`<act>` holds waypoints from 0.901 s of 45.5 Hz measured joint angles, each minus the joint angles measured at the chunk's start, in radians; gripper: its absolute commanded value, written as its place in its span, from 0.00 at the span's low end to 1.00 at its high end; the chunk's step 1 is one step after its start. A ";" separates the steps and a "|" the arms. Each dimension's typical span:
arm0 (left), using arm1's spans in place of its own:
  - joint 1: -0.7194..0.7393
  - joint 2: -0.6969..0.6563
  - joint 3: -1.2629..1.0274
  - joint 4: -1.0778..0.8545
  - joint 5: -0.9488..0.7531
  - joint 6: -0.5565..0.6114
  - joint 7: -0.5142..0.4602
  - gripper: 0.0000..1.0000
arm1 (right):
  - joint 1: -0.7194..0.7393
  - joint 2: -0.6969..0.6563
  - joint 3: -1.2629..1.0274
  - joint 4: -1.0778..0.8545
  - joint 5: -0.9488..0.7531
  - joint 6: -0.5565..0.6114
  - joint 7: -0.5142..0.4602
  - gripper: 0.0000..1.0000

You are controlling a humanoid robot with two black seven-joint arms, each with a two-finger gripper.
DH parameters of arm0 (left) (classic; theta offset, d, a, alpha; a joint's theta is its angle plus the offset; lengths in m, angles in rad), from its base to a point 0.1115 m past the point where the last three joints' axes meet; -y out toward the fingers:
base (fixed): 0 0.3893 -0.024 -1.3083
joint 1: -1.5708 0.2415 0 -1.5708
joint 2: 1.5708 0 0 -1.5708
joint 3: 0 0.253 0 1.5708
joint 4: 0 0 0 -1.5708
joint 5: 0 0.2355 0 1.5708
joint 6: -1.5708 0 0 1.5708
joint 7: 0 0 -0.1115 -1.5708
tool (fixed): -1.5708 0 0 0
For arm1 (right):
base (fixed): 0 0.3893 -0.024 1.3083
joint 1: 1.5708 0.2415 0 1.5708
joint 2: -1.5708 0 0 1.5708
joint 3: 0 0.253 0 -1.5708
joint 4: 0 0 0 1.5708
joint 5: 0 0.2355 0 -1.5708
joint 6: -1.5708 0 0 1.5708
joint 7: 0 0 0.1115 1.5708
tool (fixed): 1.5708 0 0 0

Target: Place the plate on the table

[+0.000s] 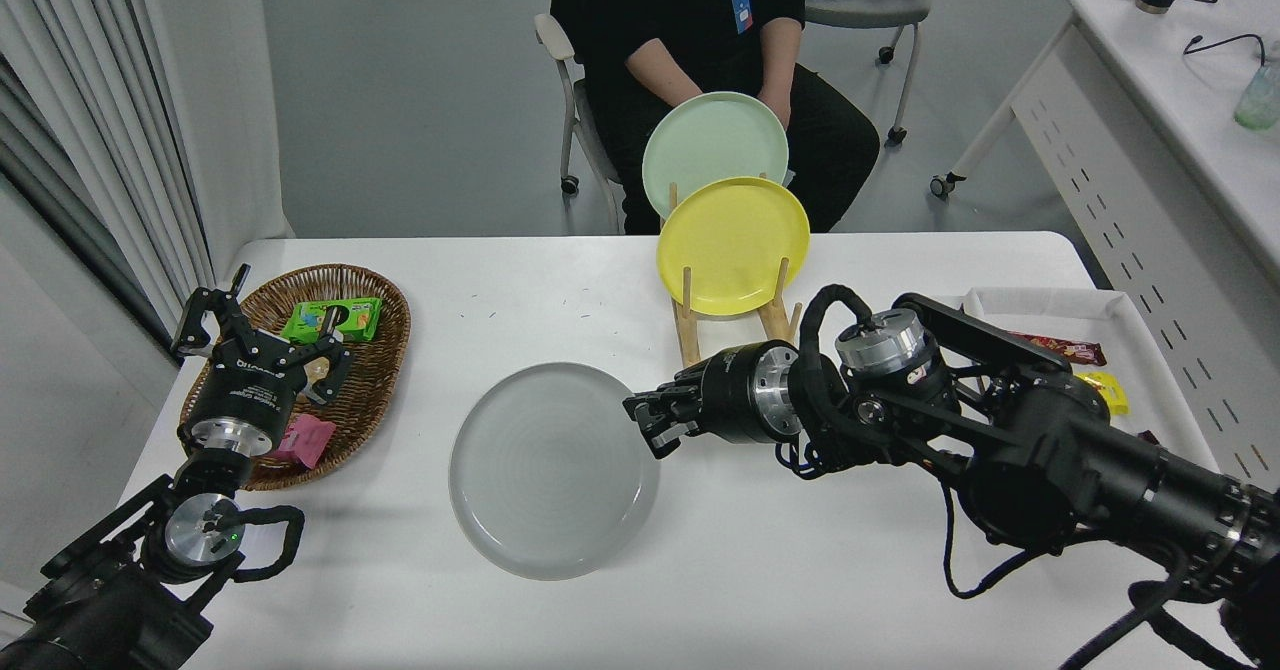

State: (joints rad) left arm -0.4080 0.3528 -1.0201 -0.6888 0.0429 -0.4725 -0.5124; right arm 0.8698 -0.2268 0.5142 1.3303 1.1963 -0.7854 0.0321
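The light grey plate lies low over the white table, left of centre, and looks nearly flat. My right gripper reaches in from the right and is shut on the plate's right rim. Whether the plate's underside touches the tabletop cannot be told. My left gripper is parked at the lower left by the basket, fingers spread open and holding nothing.
A wooden rack behind the right gripper holds a yellow plate and a mint green plate. A wicker basket with snack packs sits at the left. A white tray with snacks is at the right edge. A person sits at the far side.
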 measured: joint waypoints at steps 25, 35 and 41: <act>0.000 0.000 0.000 0.000 0.000 0.000 0.000 0.98 | -0.096 0.002 0.024 -0.056 -0.006 0.000 -0.001 0.00; 0.000 0.000 0.000 0.000 0.000 0.000 0.000 0.98 | -0.123 0.004 0.024 -0.090 -0.008 0.000 -0.002 0.00; 0.000 0.000 0.000 0.000 0.000 0.000 0.000 0.98 | -0.137 0.005 0.024 -0.102 -0.008 0.000 -0.001 0.00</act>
State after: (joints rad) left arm -0.4080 0.3528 -1.0201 -0.6888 0.0428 -0.4725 -0.5124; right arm 0.7331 -0.2215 0.5387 1.2285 1.1883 -0.7853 0.0308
